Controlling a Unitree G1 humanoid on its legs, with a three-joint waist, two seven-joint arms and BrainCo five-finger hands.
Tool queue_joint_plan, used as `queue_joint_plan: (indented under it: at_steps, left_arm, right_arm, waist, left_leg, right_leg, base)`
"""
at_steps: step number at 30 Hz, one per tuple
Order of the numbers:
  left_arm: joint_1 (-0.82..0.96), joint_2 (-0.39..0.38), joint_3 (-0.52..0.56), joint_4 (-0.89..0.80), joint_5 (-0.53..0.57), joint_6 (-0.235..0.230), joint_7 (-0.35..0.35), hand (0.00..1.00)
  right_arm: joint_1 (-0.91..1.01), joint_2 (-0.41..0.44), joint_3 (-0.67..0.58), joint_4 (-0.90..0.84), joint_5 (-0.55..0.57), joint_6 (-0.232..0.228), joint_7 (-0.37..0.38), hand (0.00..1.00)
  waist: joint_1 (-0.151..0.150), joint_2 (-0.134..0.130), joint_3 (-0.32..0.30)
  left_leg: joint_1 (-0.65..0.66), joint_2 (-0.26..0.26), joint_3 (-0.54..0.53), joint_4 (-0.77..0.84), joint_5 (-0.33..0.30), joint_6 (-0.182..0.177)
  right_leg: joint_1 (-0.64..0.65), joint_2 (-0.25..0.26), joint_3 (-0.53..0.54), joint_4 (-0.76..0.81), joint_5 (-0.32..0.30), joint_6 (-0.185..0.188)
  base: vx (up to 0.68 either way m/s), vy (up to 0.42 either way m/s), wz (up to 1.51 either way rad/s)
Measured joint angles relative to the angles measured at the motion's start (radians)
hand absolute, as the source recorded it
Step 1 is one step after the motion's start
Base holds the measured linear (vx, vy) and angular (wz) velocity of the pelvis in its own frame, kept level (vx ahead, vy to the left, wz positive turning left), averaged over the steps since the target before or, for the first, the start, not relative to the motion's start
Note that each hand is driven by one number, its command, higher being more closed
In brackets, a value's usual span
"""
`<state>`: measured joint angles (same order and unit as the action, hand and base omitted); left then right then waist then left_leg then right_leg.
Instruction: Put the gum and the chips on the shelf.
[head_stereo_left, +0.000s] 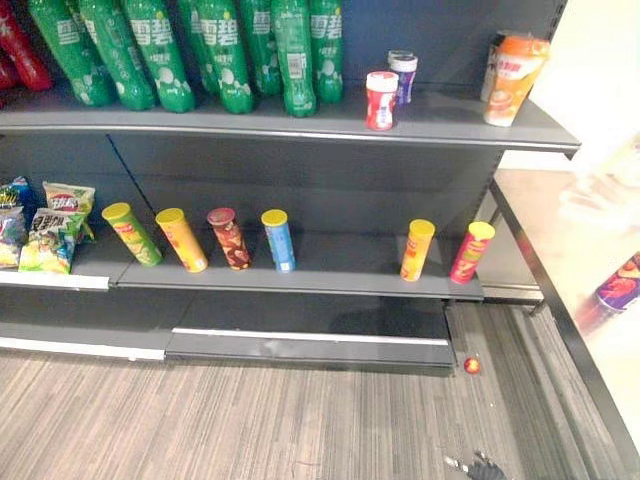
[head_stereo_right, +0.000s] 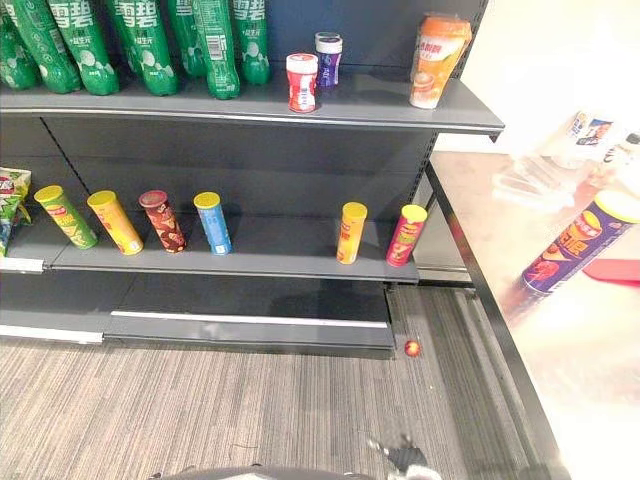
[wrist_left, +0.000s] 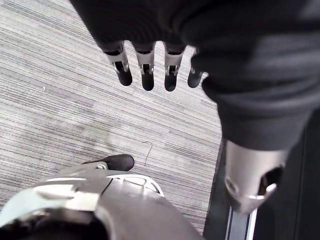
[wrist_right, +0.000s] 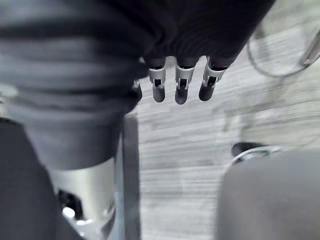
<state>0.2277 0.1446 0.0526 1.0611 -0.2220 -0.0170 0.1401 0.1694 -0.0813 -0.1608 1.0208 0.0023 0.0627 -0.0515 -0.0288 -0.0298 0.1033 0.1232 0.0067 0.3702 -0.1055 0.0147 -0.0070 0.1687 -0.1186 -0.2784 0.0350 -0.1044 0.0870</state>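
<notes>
Over the carpet (wrist_left: 60, 100) my left hand (wrist_left: 146, 67) hangs straight-fingered and empty. The gum bottle (head_stereo_left: 381, 100) stands on the top shelf (head_stereo_left: 450, 115), well apart from it. The purple chips can (head_stereo_right: 575, 245) sits on the table (head_stereo_right: 480, 205) at my right. My right hand (wrist_right: 182, 82) also hangs loose and empty.

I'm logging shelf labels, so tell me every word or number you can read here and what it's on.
Nothing can be quoted reliably.
Green plastic bottles, top shelf: large white characters, unclear.
Tall cylindrical crisp cans, lower shelf: print too small.
Red-and-white tub and orange cup: blurred.
Purple crisp can on the pale table: blurred.
</notes>
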Motion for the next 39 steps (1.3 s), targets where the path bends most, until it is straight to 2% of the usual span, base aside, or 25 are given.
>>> queue_joint_plan:
  at_steps: [2,5,8,12,14,16,17,18,19,20,21,23,26,28,30,33,34,36,37,39]
  left_arm:
    - [-0.002,-0.004,0.019,0.012,-0.001,0.002,-0.007,0.00]
    - [0.000,-0.005,0.032,0.014,-0.001,0.007,-0.017,0.00]
    - [-0.009,-0.007,0.032,0.014,0.000,0.010,-0.016,0.00]
    - [-0.026,-0.007,0.029,0.014,0.000,0.027,-0.018,0.00]
    - [-0.041,-0.010,0.025,0.014,0.000,0.040,-0.026,0.00]
    - [-0.049,-0.014,0.023,0.015,0.000,0.052,-0.032,0.00]
    - [-0.046,-0.015,0.024,0.014,-0.001,0.058,-0.033,0.00]
    - [-0.041,-0.011,0.025,0.014,-0.003,0.066,-0.033,0.00]
    - [-0.039,-0.006,0.026,0.013,-0.007,0.067,-0.032,0.00]
    - [-0.037,0.005,0.028,0.014,-0.010,0.070,-0.032,0.00]
    - [-0.042,0.012,0.032,0.014,-0.010,0.069,-0.031,0.00]
    - [-0.058,0.014,0.033,0.013,-0.009,0.060,-0.032,0.00]
    - [-0.082,0.008,0.034,0.011,0.006,0.046,-0.032,0.00]
    - [-0.085,-0.017,0.050,0.010,0.006,0.048,-0.032,0.00]
    - [-0.085,-0.025,0.057,0.009,0.006,0.049,-0.032,0.00]
    - [-0.085,-0.031,0.072,0.002,0.007,0.049,-0.035,0.00]
    - [-0.086,-0.029,0.075,0.002,0.008,0.049,-0.036,0.00]
    - [-0.084,-0.021,0.109,0.003,0.010,0.049,-0.036,0.00]
    - [-0.083,-0.021,0.113,0.003,0.011,0.048,-0.036,0.00]
    - [-0.084,-0.030,0.113,0.005,0.033,0.047,-0.037,0.00]
  right_arm:
    - [0.029,0.003,-0.030,0.022,-0.001,0.000,-0.007,0.00]
    - [0.039,0.010,-0.033,0.025,-0.001,-0.003,-0.006,0.00]
    - [0.040,0.012,-0.050,0.025,-0.001,-0.009,-0.004,0.00]
    - [0.046,0.020,-0.078,0.016,0.020,-0.009,-0.004,0.00]
    - [0.047,0.021,-0.103,0.014,0.054,-0.009,-0.005,0.00]
    - [0.044,0.020,-0.112,0.010,0.078,-0.012,-0.005,0.00]
    - [0.040,0.020,-0.118,0.009,0.077,-0.020,-0.005,0.00]
    - [0.035,0.019,-0.127,0.010,0.074,-0.023,-0.002,0.00]
    - [0.030,0.020,-0.128,0.015,0.072,-0.023,0.001,0.00]
    - [0.021,0.022,-0.133,0.020,0.053,-0.022,0.012,0.00]
    - [0.023,0.023,-0.137,0.030,0.035,-0.022,0.017,0.00]
    - [0.041,0.023,-0.146,0.058,0.035,-0.018,0.017,0.00]
    - [0.051,0.040,-0.158,0.067,0.035,-0.019,0.016,0.00]
    - [0.052,0.023,-0.175,0.064,0.035,-0.025,0.017,0.00]
    - [0.054,0.018,-0.176,0.055,0.034,-0.027,0.016,0.00]
    - [0.052,0.012,-0.176,0.053,0.034,-0.033,0.011,0.00]
    - [0.048,0.013,-0.176,0.053,0.035,-0.033,0.010,0.00]
    - [0.046,0.025,-0.167,0.052,0.036,-0.033,0.009,0.00]
    - [0.047,0.024,-0.158,0.052,0.036,-0.033,0.006,0.00]
    - [0.045,0.001,-0.123,0.050,0.036,-0.033,-0.001,0.00]
  waist:
    - [-0.001,-0.003,0.002]
    - [-0.024,-0.006,0.017]
    - [-0.022,-0.006,0.025]
    - [-0.028,-0.009,0.047]
    - [-0.023,-0.001,0.064]
    - [-0.025,0.008,0.088]
    - [-0.024,0.019,0.098]
    - [-0.022,0.020,0.100]
    - [-0.022,0.013,0.102]
    - [-0.021,-0.005,0.106]
    - [-0.023,-0.017,0.106]
    - [-0.025,-0.018,0.106]
    - [-0.025,-0.010,0.113]
    - [-0.026,0.019,0.125]
    - [-0.026,0.031,0.121]
    - [-0.026,0.034,0.118]
    - [-0.024,0.029,0.116]
    - [-0.021,-0.002,0.098]
    - [-0.021,-0.005,0.094]
    - [-0.022,0.017,0.082]
  left_leg:
    - [0.000,0.000,0.004,0.000,-0.003,0.000]
    - [0.002,0.000,0.028,0.000,-0.009,0.002]
    - [0.008,0.000,0.057,0.000,-0.020,0.003]
    - [0.031,-0.018,0.096,0.000,-0.047,0.010]
    - [0.039,-0.019,0.124,0.000,-0.063,0.009]
    - [0.061,-0.007,0.177,0.000,-0.077,0.008]
    - [0.082,0.010,0.239,0.000,-0.088,0.001]
    - [0.092,0.025,0.312,0.000,-0.096,-0.004]
    - [0.101,0.030,0.346,0.000,-0.104,-0.014]
    - [0.117,0.034,0.404,0.001,-0.119,-0.035]
    - [0.136,0.038,0.453,0.003,-0.122,-0.040]
    - [0.160,0.044,0.499,0.008,-0.128,-0.051]
    - [0.180,0.060,0.529,0.008,-0.125,-0.066]
    - [0.213,0.068,0.543,0.008,-0.115,-0.081]
    - [0.218,0.069,0.551,0.008,-0.108,-0.091]
    - [0.210,0.069,0.553,0.014,-0.106,-0.095]
    - [0.202,0.073,0.553,0.035,-0.106,-0.095]
    - [0.150,0.106,0.552,0.202,-0.111,-0.099]
    - [0.136,0.126,0.551,0.267,-0.119,-0.102]
    - [0.053,0.254,0.516,0.590,-0.135,-0.106]
  right_leg:
    - [-0.004,-0.001,0.004,0.000,-0.003,0.000]
    - [-0.007,-0.002,0.016,0.002,-0.015,0.003]
    - [-0.018,-0.005,0.044,0.009,-0.021,0.006]
    - [-0.050,-0.032,0.080,0.094,-0.048,0.026]
    - [-0.083,-0.040,0.080,0.155,-0.050,0.029]
    - [-0.149,-0.050,0.019,0.262,-0.045,0.020]
    - [-0.182,-0.062,-0.078,0.319,-0.033,-0.017]
    - [-0.218,-0.083,-0.215,0.375,-0.026,-0.067]
    - [-0.228,-0.098,-0.292,0.394,-0.029,-0.081]
    - [-0.237,-0.123,-0.415,0.409,-0.025,-0.091]
    - [-0.236,-0.140,-0.495,0.402,-0.024,-0.093]
    - [-0.235,-0.152,-0.524,0.376,0.009,-0.112]
    - [-0.227,-0.149,-0.536,0.399,-0.001,-0.126]
    - [-0.205,-0.155,-0.537,0.436,-0.014,-0.140]
    - [-0.195,-0.152,-0.537,0.428,-0.022,-0.128]
    - [-0.181,-0.122,-0.535,0.356,-0.048,-0.101]
    - [-0.179,-0.119,-0.533,0.339,-0.048,-0.101]
    - [-0.159,-0.107,-0.517,0.237,-0.048,-0.101]
    - [-0.147,-0.100,-0.503,0.205,-0.048,-0.100]
    - [-0.125,-0.069,-0.455,0.134,-0.035,-0.080]
  base:
    - [0.03,0.024,-0.08]
    - [0.02,0.018,-0.14]
    - [0.03,0.045,-0.27]
    - [0.08,0.073,-0.31]
    - [0.11,0.085,-0.44]
    - [0.09,0.072,-0.81]
    - [0.03,0.060,-1.51]
    - [0.02,0.063,-1.70]
    - [0.02,0.043,-1.84]
    - [0.07,-0.004,-1.63]
    - [0.11,-0.035,-1.44]
    - [0.18,-0.076,-0.80]
    - [0.21,-0.121,-0.25]
    - [0.19,-0.109,-0.03]
    - [0.11,-0.084,0.05]
    - [0.10,-0.094,-0.02]
    - [0.15,-0.165,-0.21]
    - [0.14,-0.169,-0.33]
    - [0.12,-0.166,-0.51]
    - [0.12,-0.200,-0.64]
